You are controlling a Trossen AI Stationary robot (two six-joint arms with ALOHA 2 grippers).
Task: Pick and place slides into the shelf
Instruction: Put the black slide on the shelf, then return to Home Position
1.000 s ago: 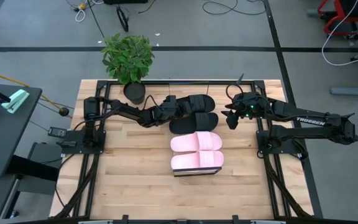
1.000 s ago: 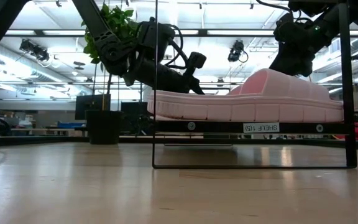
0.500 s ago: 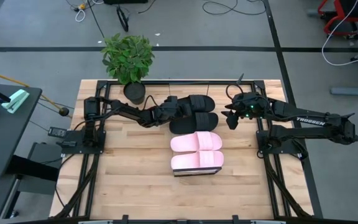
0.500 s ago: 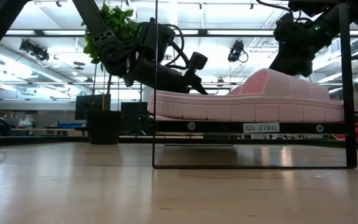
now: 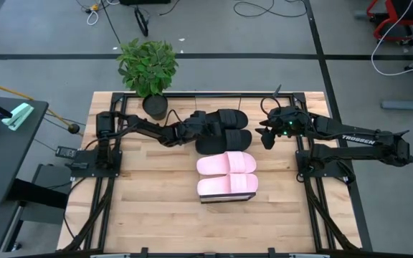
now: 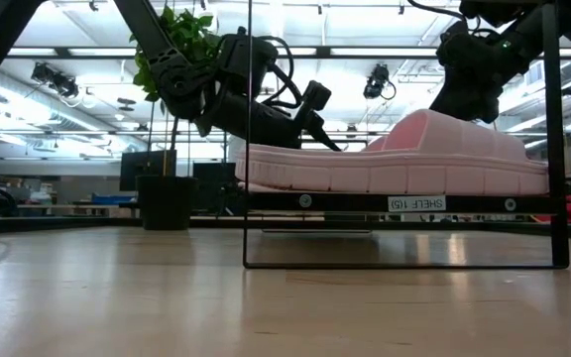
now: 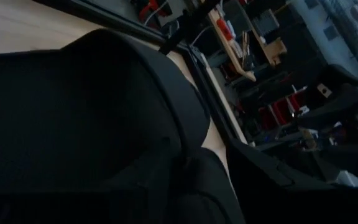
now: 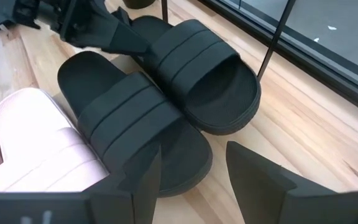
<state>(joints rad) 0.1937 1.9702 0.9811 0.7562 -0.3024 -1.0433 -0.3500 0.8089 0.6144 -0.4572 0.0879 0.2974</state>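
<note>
Opened left gripper [image 5: 201, 122] (black slides [image 5: 224, 130] shelved).

I see my left end effector [image 5: 202, 123] stretched low toward centre, fingers parted; my right end effector [image 5: 266, 132] hovers open.

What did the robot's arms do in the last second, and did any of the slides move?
The left gripper opened its fingers at the heel end of the far black slide, letting it go. The near black slide, both pink slides, the shelf and the open right gripper all stayed where they were.
</note>
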